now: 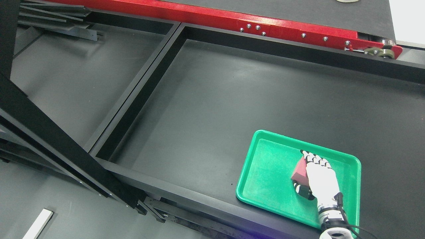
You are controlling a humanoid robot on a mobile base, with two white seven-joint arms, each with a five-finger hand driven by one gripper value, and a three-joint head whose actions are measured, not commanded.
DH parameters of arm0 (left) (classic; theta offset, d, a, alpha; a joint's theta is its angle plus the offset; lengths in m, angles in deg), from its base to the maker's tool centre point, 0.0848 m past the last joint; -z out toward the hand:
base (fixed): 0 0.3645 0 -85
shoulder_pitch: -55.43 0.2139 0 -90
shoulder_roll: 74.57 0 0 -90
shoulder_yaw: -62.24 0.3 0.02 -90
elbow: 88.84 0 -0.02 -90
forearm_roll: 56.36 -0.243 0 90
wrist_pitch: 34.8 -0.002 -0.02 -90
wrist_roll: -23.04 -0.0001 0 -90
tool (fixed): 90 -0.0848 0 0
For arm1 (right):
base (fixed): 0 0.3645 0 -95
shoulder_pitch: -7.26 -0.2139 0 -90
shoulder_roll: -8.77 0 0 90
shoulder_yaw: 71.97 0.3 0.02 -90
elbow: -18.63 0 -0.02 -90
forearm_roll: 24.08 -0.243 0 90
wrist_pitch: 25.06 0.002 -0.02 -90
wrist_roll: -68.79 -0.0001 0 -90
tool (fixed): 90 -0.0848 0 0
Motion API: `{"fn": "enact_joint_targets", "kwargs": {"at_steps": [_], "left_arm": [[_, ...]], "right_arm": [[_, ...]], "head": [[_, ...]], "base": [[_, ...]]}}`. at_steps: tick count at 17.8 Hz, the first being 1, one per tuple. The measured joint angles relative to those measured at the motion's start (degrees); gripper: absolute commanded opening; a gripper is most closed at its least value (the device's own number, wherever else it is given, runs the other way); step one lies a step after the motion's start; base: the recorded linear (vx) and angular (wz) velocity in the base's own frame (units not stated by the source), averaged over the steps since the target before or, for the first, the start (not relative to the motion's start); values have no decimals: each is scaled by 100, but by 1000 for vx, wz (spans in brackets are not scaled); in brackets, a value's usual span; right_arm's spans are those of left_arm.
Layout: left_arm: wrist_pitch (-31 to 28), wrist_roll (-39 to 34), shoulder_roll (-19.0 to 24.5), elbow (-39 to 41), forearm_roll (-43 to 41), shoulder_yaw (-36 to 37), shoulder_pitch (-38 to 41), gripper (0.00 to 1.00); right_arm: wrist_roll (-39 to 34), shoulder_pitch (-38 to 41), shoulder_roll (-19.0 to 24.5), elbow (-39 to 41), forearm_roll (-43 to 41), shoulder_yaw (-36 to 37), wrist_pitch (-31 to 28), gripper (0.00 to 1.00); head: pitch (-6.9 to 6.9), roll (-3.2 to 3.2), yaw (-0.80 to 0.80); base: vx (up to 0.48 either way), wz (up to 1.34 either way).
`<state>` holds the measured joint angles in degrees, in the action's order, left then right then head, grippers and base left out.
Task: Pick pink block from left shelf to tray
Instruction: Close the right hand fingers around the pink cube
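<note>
One robot hand is seen at work in this overhead view, and the scene is read here from left to right. At the far left, a black diagonal frame beam is laid across the picture, and a small white strip is seen on the grey floor near the lower left corner. Next, a dark left compartment is bounded by black rails and is divided from a wider right compartment by a black divider rail. Along the top, a red beam studded with bolts is run from the upper left toward the upper right.

Further right, a green tray is set on the dark surface of the right compartment, close to that compartment's near rail. Inside the tray, toward its right half, the pink block is held by the right hand, whose white arm is brought in from the lower right edge of the picture. The white fingers are curled over the top of the block, and the thumb is pressed in below it, so the block is gripped from both sides. Whether the block is touching the tray floor cannot be told. The left arm is not seen.
</note>
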<state>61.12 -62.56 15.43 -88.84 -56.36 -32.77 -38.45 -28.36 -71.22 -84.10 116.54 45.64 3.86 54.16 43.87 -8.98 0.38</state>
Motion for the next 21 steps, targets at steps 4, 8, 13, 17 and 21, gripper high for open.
{"fn": "enact_joint_targets", "kwargs": {"at_steps": [4, 8, 13, 17, 21], "left_arm": [[0, 0, 0, 0, 0, 0, 0, 100], [0, 0, 0, 0, 0, 0, 0, 100], [0, 0, 0, 0, 0, 0, 0, 100], [0, 0, 0, 0, 0, 0, 0, 100], [0, 0, 0, 0, 0, 0, 0, 100]], "right_arm": [[68, 12, -49, -2, -9, 17, 171, 44], [61, 17, -73, 1, -35, 29, 419, 1], [340, -1, -72, 2, -189, 36, 798, 0], [708, -98, -58, 2, -390, 73, 1107, 1], [1302, -169, 45, 8, -641, 188, 1631, 1]], "head": [[0, 0, 0], [0, 0, 0], [0, 0, 0], [0, 0, 0], [0, 0, 0]], "base": [[0, 0], [0, 0], [0, 0], [0, 0], [0, 0]]}}
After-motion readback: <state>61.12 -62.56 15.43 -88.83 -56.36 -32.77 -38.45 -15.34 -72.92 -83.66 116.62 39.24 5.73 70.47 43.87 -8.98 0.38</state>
